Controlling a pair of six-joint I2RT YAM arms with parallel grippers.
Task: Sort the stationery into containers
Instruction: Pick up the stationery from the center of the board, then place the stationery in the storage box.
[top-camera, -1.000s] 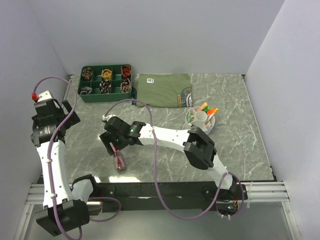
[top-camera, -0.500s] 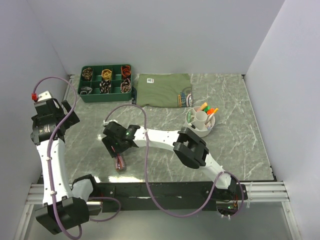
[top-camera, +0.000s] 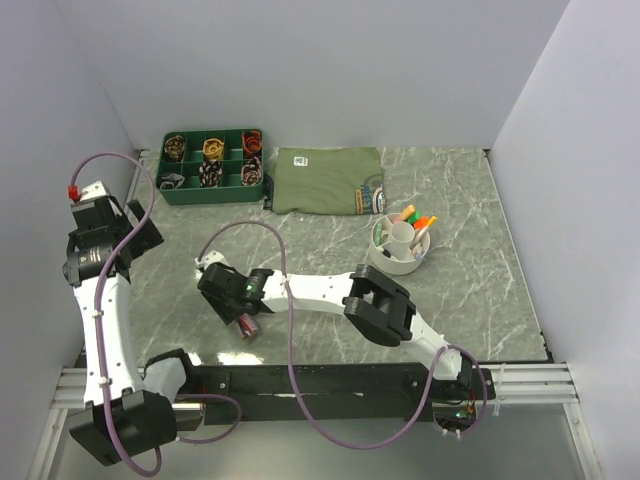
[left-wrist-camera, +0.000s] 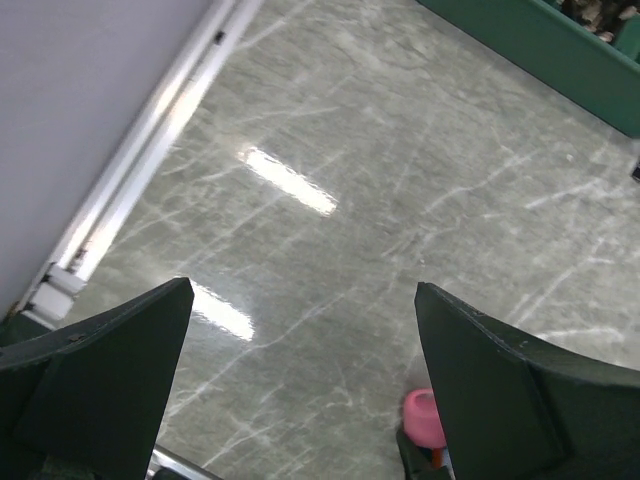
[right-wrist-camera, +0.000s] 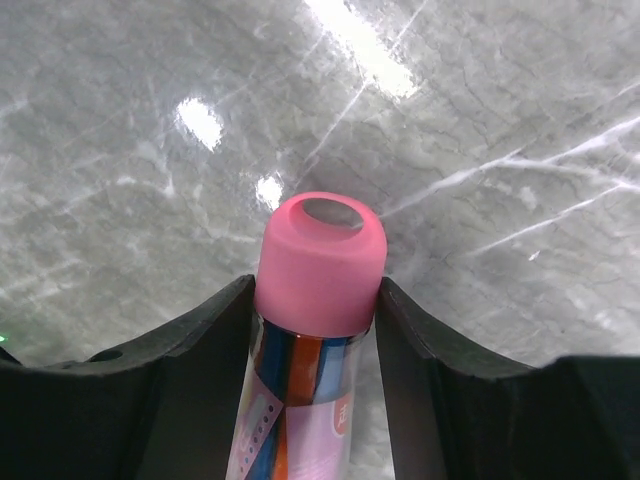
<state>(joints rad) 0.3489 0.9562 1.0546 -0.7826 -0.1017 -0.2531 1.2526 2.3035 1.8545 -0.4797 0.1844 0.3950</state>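
Glossy marble-look table (right-wrist-camera: 500, 100); clear plastic tube (right-wrist-camera: 290, 425), matt pink cap (right-wrist-camera: 320, 270); matt olive cloth (top-camera: 320, 180).

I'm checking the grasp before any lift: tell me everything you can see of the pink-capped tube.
The pink-capped tube is short, with a clear, plastic-looking body showing blue, orange and pink printed contents, and a smooth round pink cap with a shallow dished top. It is down at the near left part of the grey marbled table, cap pointing away from the right wrist camera. The right gripper straddles it, jaws pressed against both sides at the cap.
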